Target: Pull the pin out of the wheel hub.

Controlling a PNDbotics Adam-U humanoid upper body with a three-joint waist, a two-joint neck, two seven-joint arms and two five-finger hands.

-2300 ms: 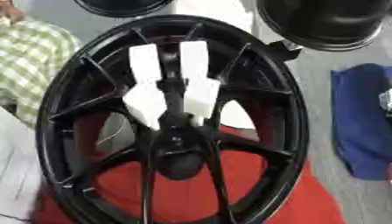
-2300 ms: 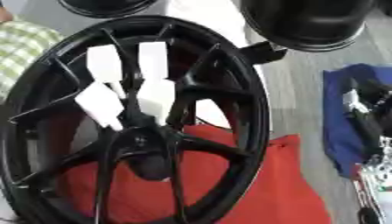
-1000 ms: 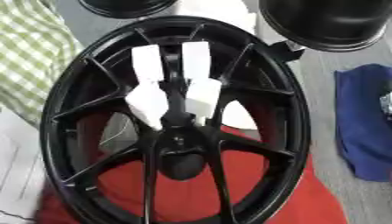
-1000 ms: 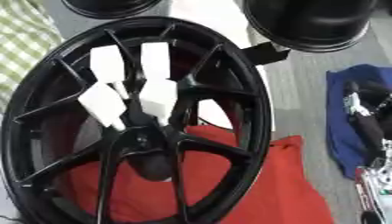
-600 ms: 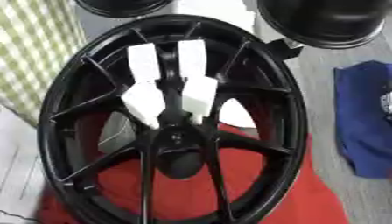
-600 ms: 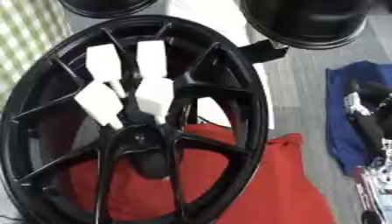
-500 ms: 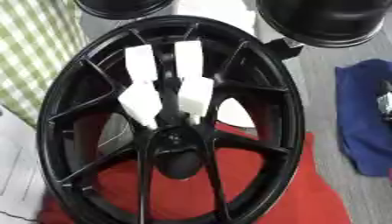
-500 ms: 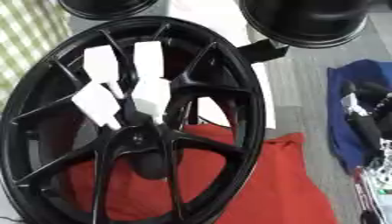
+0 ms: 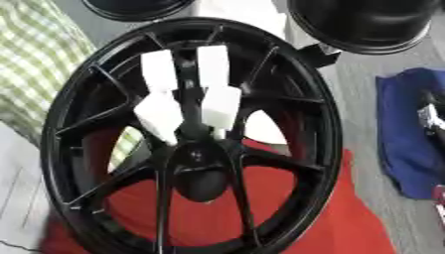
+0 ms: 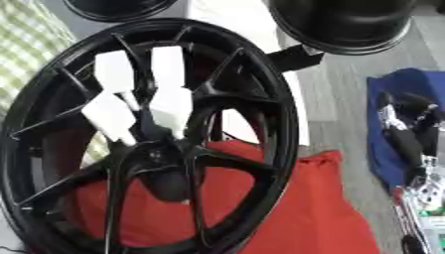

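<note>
A black multi-spoke wheel rim lies flat and fills most of both views. Its dark hub sits below the middle. Two pairs of white blocks flank one upper spoke just above the hub. A short white stub shows under the lower right block. I cannot make out a separate pin at the hub. My right hand, black with silver joints, rests open over a blue cloth at the far right, well apart from the wheel. No left hand shows.
A red cloth lies under and behind the wheel. The blue cloth is on the grey floor to the right. Two more black rims stand at the back. Green checked fabric lies along the left edge.
The whole picture has shifted slightly, so the camera moved. The wheel, the white blocks and my right hand keep their places.
</note>
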